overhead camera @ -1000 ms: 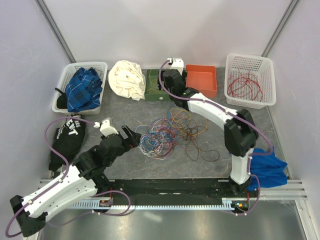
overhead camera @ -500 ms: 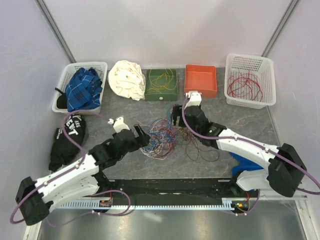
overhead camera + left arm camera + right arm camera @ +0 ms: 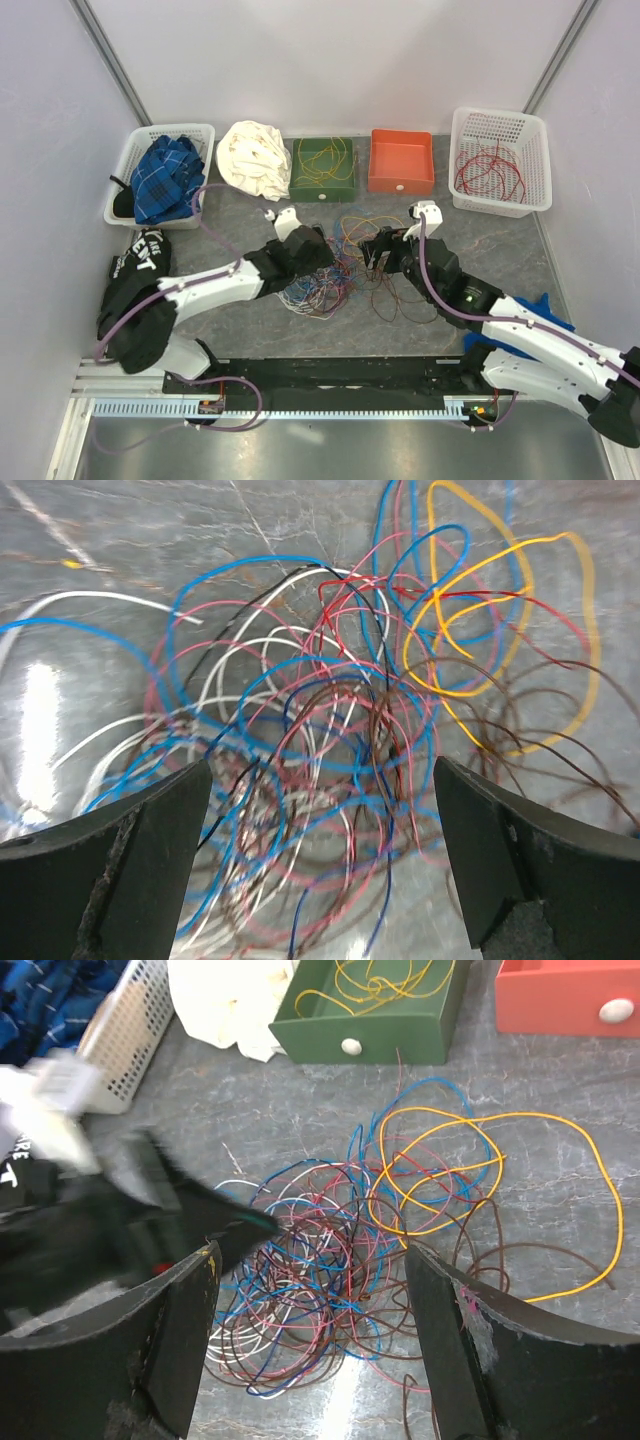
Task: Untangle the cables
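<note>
A tangle of thin cables point(image 3: 335, 275), blue, pink, red, white, brown and yellow, lies in the middle of the grey table. My left gripper point(image 3: 322, 252) hangs open just above the tangle's left part; its wrist view shows the wires point(image 3: 320, 740) between its spread jaws. My right gripper point(image 3: 378, 252) is open and empty over the tangle's right edge; its wrist view shows the whole tangle point(image 3: 330, 1260) and a yellow loop point(image 3: 480, 1175) on the right, with the left gripper point(image 3: 225, 1222) blurred at the left.
At the back stand a white basket of blue cloth point(image 3: 165, 175), a cream cloth point(image 3: 255, 158), a green box with yellow wire point(image 3: 322, 170), an orange box point(image 3: 401, 160) and a white basket with red wires point(image 3: 500, 160). A black garment point(image 3: 140, 270) lies left, blue cloth point(image 3: 540, 320) right.
The left gripper moved right and forward from the tangle's left side to above it. The right gripper came back from the green box to the tangle's right edge.
</note>
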You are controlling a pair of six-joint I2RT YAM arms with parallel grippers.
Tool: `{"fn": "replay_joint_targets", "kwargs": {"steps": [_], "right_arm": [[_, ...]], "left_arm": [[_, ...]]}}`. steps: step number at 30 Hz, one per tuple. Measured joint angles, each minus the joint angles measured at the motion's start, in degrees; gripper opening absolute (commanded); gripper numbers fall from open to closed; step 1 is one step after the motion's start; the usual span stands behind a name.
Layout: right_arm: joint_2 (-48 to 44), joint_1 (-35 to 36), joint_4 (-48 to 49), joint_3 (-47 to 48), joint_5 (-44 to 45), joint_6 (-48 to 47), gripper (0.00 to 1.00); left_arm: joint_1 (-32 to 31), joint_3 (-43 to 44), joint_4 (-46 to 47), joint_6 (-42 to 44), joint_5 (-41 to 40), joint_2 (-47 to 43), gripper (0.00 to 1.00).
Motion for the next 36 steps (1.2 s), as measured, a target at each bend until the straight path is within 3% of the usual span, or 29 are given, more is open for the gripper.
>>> {"fn": "replay_joint_targets", "kwargs": {"steps": [5,8,11,12,14,15,17,18,20,26,36], "right_arm": [[-3.0,0.0,-2.0,-1.1,0.5,-0.6,0.82],[-3.3,0.0,-3.1,-1.7,0.7,-1.0,0.82],[-3.4,0.0,-3.9,-1.9,1.0,-1.2,0.82],[-3.5,0.0,-4.0,-1.9,1.1,-1.5,0.83],[-3.7,0.0,-4.3,-1.9,1.6,-2.1,0.83],[-3.9,0.0,-4.6,-1.9,2.0,-2.5,0.83],[-4.3,0.0,-5.0,-1.9,2.8,-3.1,0.83],[-4.6,0.0,-5.2,-1.9,3.0,-3.5,0.83],[-5.2,0.0,-5.6,-1.9,3.5,-3.8,0.83],[-6.1,0.0,-6.4,-1.9,4.0,-4.0,0.83],[-8.8,0.0,-6.0,-1.9,1.5,-4.7,0.83]], "left_arm": [[0.0,4.2,-0.1,0.0,0.8,10.2,0.99],[0.0,6.0,-0.7,0.2,1.1,14.5,0.92],[-0.1,8.0,-1.2,1.3,1.1,16.8,0.78],[-0.1,8.5,-1.2,1.6,1.1,17.4,0.65],[-0.1,8.9,-1.3,2.4,1.5,18.4,0.53],[-0.1,8.9,-1.4,2.8,1.5,18.8,0.40],[0.0,8.9,-1.8,3.4,1.6,18.8,0.25],[0.0,8.9,-1.9,3.6,1.6,18.8,0.12],[-0.1,8.4,-2.0,4.0,1.7,18.7,0.02],[-0.1,5.2,-3.5,6.6,4.0,12.2,0.02],[0.1,-2.1,-3.3,17.6,6.4,-21.4,0.02]]}}
